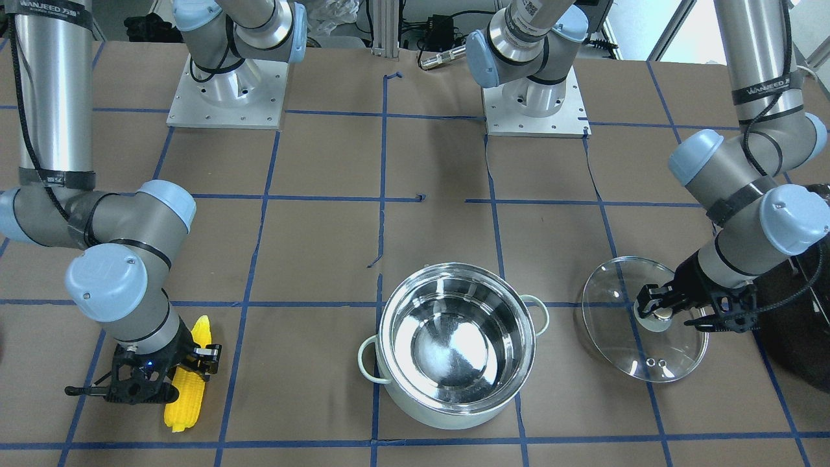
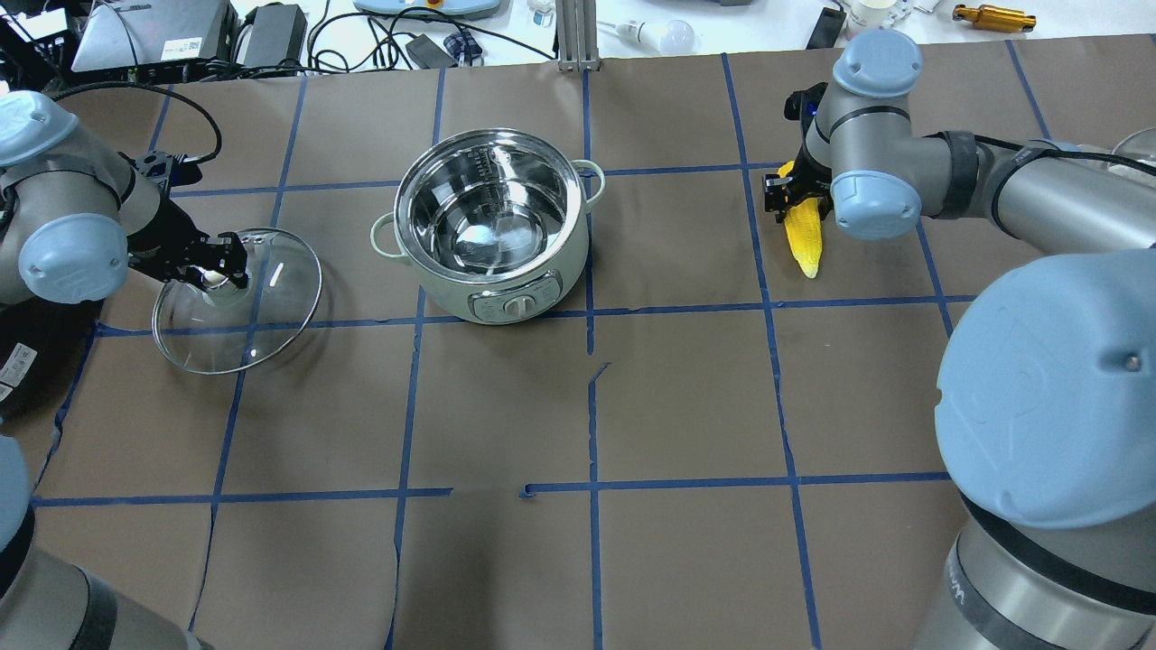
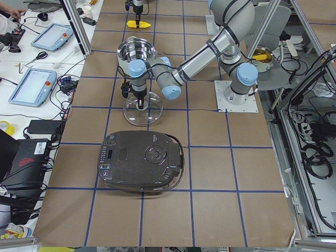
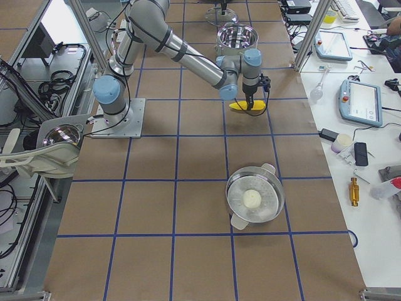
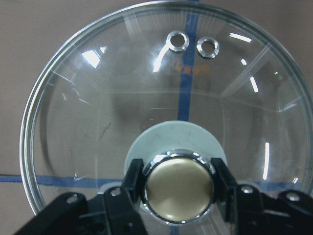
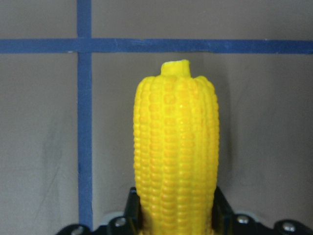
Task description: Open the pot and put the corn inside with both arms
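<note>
The pot (image 1: 454,408) stands open and empty at the table's middle, and shows in the overhead view (image 2: 452,298). Its glass lid (image 1: 622,350) is off, beside the pot on my left side, at about table height (image 2: 262,316). My left gripper (image 1: 660,312) is shut on the lid's knob (image 5: 178,188). The yellow corn (image 1: 185,402) lies on the brown paper on my right side (image 2: 806,239). My right gripper (image 1: 188,373) is closing on its thick end, with a finger on each side (image 6: 176,205).
A large black appliance (image 3: 139,160) sits on the table beyond the lid, close to my left arm. A second steel pot (image 4: 254,199) stands at the table's right end. Blue tape lines grid the brown paper. Cables and devices lie past the far edge.
</note>
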Robot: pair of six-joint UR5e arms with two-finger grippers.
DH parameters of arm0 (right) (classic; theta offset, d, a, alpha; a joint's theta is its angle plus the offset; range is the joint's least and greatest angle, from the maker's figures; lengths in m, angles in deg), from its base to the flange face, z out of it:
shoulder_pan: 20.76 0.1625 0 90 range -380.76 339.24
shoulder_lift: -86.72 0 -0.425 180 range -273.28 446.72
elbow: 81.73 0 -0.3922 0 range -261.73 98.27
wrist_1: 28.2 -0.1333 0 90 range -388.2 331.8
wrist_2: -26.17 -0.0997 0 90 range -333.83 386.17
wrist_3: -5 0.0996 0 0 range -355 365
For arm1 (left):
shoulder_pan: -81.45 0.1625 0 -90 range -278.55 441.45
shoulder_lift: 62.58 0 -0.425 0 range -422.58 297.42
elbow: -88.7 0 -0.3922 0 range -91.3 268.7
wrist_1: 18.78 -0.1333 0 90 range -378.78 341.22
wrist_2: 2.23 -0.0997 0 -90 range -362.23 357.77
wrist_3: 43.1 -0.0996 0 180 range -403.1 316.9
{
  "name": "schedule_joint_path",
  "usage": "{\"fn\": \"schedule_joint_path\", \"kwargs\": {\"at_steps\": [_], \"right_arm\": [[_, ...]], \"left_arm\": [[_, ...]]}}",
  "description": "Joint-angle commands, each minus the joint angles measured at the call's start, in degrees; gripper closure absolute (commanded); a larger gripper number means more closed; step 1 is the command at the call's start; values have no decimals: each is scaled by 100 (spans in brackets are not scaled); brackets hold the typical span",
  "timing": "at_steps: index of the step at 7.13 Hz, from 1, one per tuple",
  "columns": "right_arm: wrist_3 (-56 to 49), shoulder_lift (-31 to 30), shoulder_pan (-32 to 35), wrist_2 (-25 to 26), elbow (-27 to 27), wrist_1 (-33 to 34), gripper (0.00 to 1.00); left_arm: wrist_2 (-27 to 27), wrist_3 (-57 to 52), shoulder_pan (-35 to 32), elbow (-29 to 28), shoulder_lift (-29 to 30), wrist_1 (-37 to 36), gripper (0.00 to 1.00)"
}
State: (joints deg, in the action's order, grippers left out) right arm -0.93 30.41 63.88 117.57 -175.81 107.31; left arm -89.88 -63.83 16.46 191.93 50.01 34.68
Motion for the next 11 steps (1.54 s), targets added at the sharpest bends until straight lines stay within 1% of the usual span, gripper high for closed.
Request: {"fn": "schedule_joint_path", "kwargs": {"at_steps": [1, 2, 3, 4, 5, 6, 8, 9, 10, 11], "right_arm": [[-13, -38, -9, 79, 73, -76, 85], [-13, -116, 0, 358, 274, -321, 85], [74, -343, 9, 335, 633, -1002, 86], [109, -633, 96, 335, 941, -1722, 88], [362, -836, 279, 308, 1179, -2017, 88], [643, -838, 620, 308, 1451, -2185, 88], [830, -716, 1280, 300, 2267, -2527, 87], [1309, -515, 1640, 282, 2671, -2773, 87], [1758, -278, 2018, 160, 2902, -2793, 87], [2206, -49, 2378, 107, 3087, -2776, 87]], "left_arm": [[-24, 25, -22, 47, -53, 7, 75], [-15, 34, -23, 152, -80, 7, 75], [-50, 51, -31, 214, -132, -11, 75], [-68, 60, -31, 249, -133, -11, 75], [-68, 77, -31, 310, -168, -20, 75], [-68, 217, -31, 346, -211, -20, 76], [-77, 245, -23, 390, -256, -20, 75], [-77, 245, -5, 390, -247, -20, 63], [-77, 245, 12, 390, -247, -29, 41], [-77, 245, 13, 390, -247, -29, 35]]}}
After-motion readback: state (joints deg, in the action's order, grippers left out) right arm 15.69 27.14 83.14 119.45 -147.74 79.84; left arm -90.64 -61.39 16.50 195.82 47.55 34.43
